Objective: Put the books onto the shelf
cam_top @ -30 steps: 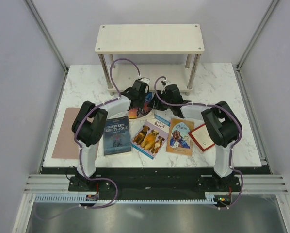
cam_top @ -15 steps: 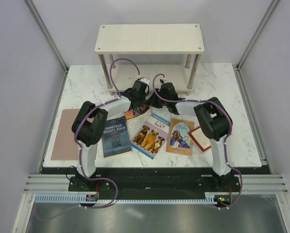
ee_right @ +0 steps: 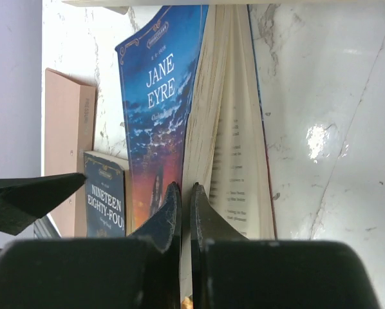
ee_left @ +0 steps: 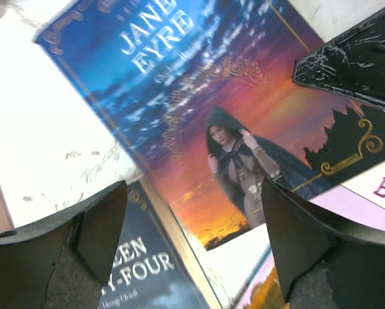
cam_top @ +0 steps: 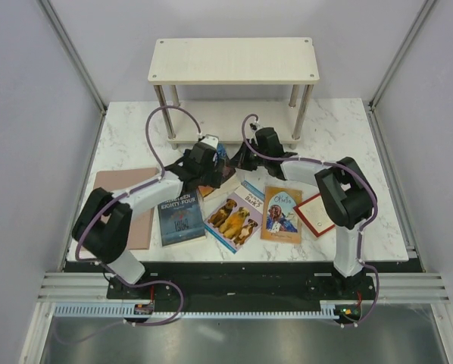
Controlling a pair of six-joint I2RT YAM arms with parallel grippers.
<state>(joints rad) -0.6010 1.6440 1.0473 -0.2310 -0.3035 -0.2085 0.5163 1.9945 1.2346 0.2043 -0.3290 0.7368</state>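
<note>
I am working over a white marble-patterned table (cam_top: 348, 144) that is filling the middle of the overhead view. Plain pale grey walls (cam_top: 29, 114) are closing it in on three sides, and silver frame rails (cam_top: 71, 53) are slanting down from the upper corners. A black strip (cam_top: 234, 265) is running along the table's edge in the lower part of that frame.

The shelf (cam_top: 234, 61) is standing at the top centre, at the far edge of the marble.

Just below its lower board, the Jane Eyre paperback (ee_right: 157, 109) is lying open in the centre of the frame. I am pressing my right claw (ee_right: 184, 190) together on its front cover, which is standing apart from the fanned pages. I am holding my left claw (ee_left: 192, 193) spread wide above the same cover, its fingers apart from the book.

The other books are lying flat in a row across the lower centre. Nineteen Eighty-Four (cam_top: 179, 216) is on the left, with the Jane Eyre's corner overlapping it. Then come the dog book (cam_top: 232, 216), the tan portrait book (cam_top: 282, 214) and the red-bordered white book (cam_top: 316, 214). A pinkish-brown book (cam_top: 142, 227) is lying at the left, partly under my left arm.
</note>
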